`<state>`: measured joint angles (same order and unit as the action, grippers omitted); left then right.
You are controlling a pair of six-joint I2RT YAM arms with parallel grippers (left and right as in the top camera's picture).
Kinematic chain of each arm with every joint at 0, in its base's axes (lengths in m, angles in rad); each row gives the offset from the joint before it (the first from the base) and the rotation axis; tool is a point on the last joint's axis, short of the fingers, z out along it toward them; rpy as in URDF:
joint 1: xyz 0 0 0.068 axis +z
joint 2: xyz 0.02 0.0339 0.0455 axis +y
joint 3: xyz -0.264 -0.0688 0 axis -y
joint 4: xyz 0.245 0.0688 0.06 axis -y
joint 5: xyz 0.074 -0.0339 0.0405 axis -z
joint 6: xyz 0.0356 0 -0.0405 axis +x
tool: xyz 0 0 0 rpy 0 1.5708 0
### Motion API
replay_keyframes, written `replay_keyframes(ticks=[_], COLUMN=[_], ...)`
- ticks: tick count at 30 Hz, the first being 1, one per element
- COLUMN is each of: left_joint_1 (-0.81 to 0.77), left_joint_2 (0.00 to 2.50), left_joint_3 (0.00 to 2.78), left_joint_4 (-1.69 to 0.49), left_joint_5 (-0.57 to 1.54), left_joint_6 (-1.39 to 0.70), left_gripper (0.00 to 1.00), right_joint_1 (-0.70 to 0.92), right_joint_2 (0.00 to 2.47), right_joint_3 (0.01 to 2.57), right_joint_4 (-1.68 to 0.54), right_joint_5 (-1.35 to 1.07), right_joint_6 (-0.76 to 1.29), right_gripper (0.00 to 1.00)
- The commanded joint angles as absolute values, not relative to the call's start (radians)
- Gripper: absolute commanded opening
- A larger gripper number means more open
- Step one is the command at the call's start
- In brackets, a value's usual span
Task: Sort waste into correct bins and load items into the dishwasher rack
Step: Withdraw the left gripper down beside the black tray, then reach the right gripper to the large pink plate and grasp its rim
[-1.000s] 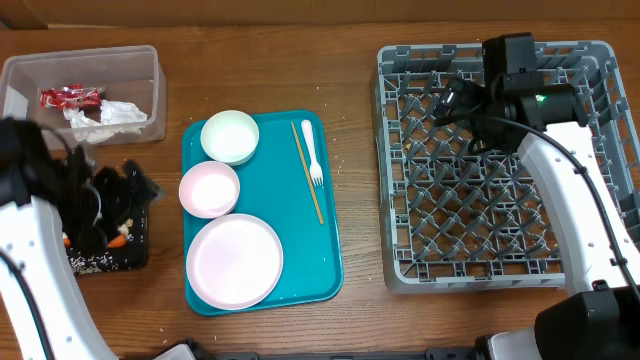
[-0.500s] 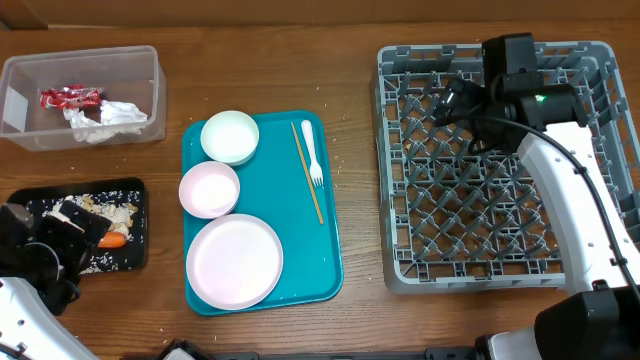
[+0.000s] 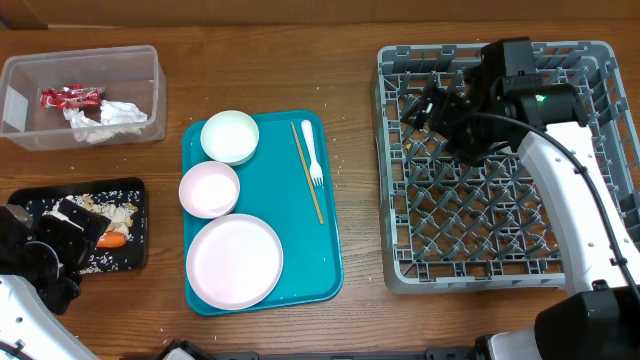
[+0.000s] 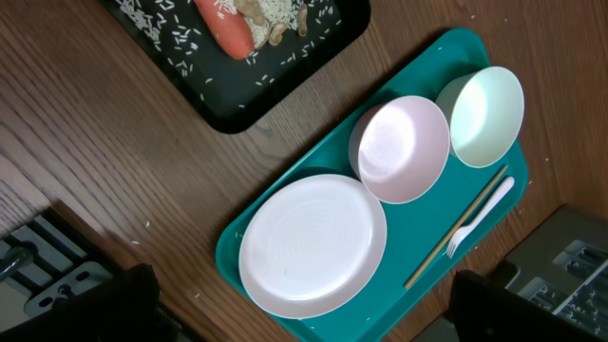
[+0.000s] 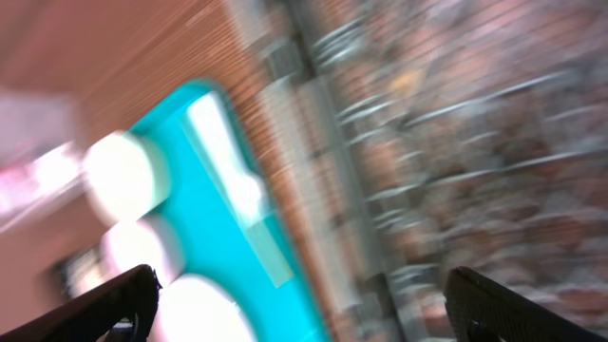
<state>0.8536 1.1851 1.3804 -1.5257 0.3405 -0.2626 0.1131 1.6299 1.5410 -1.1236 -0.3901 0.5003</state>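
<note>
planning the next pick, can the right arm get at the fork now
Probably yes: the fork lies uncovered on the tray near the rack, and the right gripper hovers open over the rack.

Even bright light, soft shadows; overhead, left wrist sharp; right wrist motion-blurred.

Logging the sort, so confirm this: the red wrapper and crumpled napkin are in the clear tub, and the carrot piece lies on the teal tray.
One part is wrong. The red wrapper and crumpled napkin are in the clear tub, but the carrot piece lies in the black tray, not on the teal tray. The overhead view shows it.
</note>
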Motion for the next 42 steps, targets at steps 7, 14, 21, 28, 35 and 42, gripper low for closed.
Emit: replay_keyframes(ticks=[7,14,21,28,35,42], left_joint_1=[0.857,0.857,0.857,0.857,0.857,0.857], left_joint_2=[1.189,1.189,1.189,1.189,1.189,1.189], left_joint_3=[1.369,1.369,1.369,1.369,1.369,1.369], left_joint_4=[-1.524,-1.524,-1.524,-1.524,-1.524,-1.524], left_joint_5=[0.356,0.356,0.355,0.355,0.355,0.355], left_joint_6=[-0.277,-0.277,-0.277,-0.277,-0.277,-0.277], left_gripper=[1.0,1.0,1.0,1.0,1.0,1.0], right_joint_1=[0.455,0.791,0.889,0.905,0.922,0.947], right_joint_2=[1.625,1.755,1.926,2.054,2.114,2.145], right_joint_3=[1.551,1.551,1.551,1.551,1.551,1.551], right_joint_4=[-1.093,-0.999,-0.942,-0.93,-0.913,-0.894], right_joint_5=[-0.411,-0.107,-0.087,-0.106,-0.135,-0.166], right_joint_6=[0.401,0.587,0.635,0.667,0.667,0.685], right_gripper=[1.0,1.0,0.81,0.7,0.56,0.47])
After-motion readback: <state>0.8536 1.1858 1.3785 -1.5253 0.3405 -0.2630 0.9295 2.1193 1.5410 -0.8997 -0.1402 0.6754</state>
